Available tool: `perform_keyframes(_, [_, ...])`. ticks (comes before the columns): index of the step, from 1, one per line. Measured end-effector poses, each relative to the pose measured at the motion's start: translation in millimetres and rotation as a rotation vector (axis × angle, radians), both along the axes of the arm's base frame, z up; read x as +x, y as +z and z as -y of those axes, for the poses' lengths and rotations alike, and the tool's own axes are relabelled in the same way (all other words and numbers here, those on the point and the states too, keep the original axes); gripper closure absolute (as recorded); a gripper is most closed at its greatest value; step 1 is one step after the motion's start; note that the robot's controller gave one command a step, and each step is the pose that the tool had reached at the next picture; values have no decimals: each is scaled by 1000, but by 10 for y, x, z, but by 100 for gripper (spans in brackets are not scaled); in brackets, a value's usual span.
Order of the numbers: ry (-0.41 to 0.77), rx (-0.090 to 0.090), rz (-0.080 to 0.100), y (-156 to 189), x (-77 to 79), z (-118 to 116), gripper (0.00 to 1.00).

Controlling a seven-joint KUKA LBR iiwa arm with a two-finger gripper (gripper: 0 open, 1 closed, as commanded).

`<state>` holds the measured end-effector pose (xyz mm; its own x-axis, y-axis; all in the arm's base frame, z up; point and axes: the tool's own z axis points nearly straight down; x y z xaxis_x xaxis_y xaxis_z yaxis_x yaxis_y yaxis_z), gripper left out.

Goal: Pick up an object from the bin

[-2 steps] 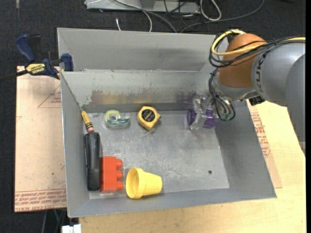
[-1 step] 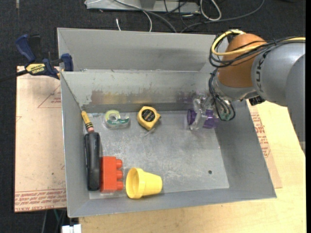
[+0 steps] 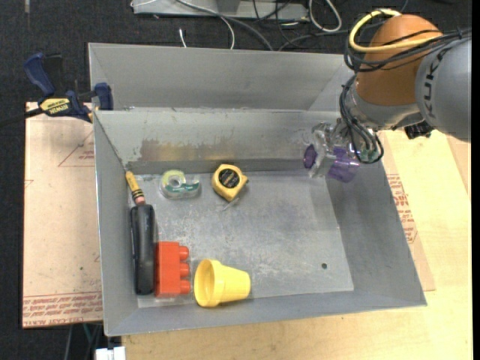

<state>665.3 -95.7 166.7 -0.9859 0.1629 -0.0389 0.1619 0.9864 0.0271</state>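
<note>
Currently the gripper (image 3: 330, 160) hangs at the far-right corner of the bin (image 3: 371, 231); open or closed, cannot tell. Nearest thing — a yellow tape measure (image 3: 229, 181) — lies well apart toward view-left, near the back wall.

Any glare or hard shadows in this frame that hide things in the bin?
In the camera view a pale sheen streaks the bin along its back wall, above the tape roll and yellow tape measure, covering neither; the yellow cup casts only a faint shadow; no distinct shadow falls under the gripper.
</note>
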Motion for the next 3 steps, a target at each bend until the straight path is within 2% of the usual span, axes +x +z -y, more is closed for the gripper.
perform_keyframes(1, [2, 3, -19, -759, -56, -23, 100])
perform_keyframes(2, [2, -2, 13, 136, 26, -4, 100])
perform_keyframes(3, [4, 4, -24, -590, -71, -34, 100])
